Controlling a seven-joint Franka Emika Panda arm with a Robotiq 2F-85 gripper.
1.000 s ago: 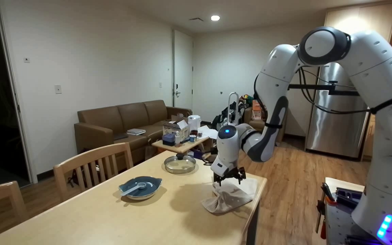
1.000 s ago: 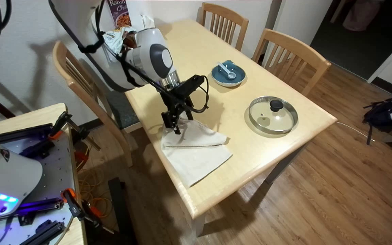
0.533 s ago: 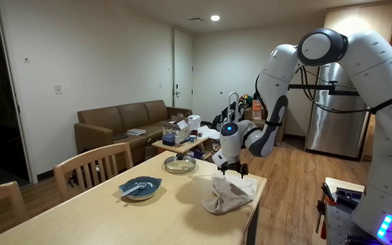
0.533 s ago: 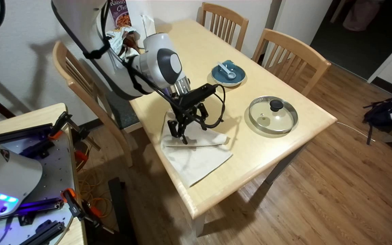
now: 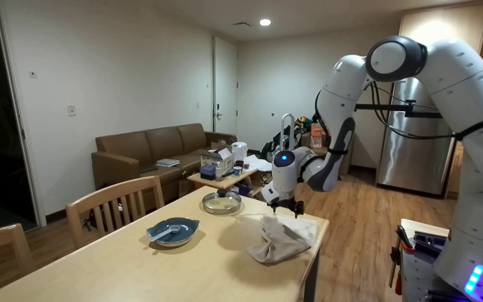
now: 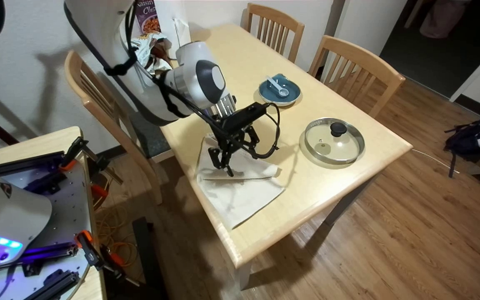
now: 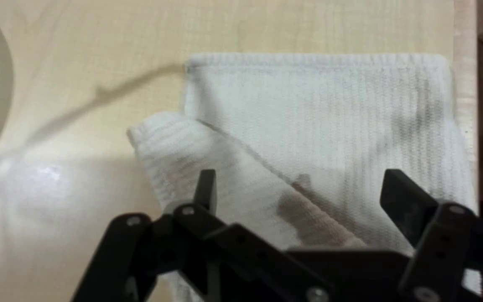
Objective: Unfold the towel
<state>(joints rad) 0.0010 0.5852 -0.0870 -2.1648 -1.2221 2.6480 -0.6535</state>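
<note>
While the arm (image 5: 343,92) stands arched, its gripper (image 7: 300,193) hangs above the part-folded towel (image 7: 321,109), jaws wide apart, empty.

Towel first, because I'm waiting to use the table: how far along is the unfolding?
Done: one section of the towel lies flat. In hand: nothing gripped; the gripper is open above it. Left: the flap lying partly across it likely needs turning back.

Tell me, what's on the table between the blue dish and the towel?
Only bare tabletop, with a shadow on it, lies between the blue dish and the towel, as seen in an exterior view.
</note>
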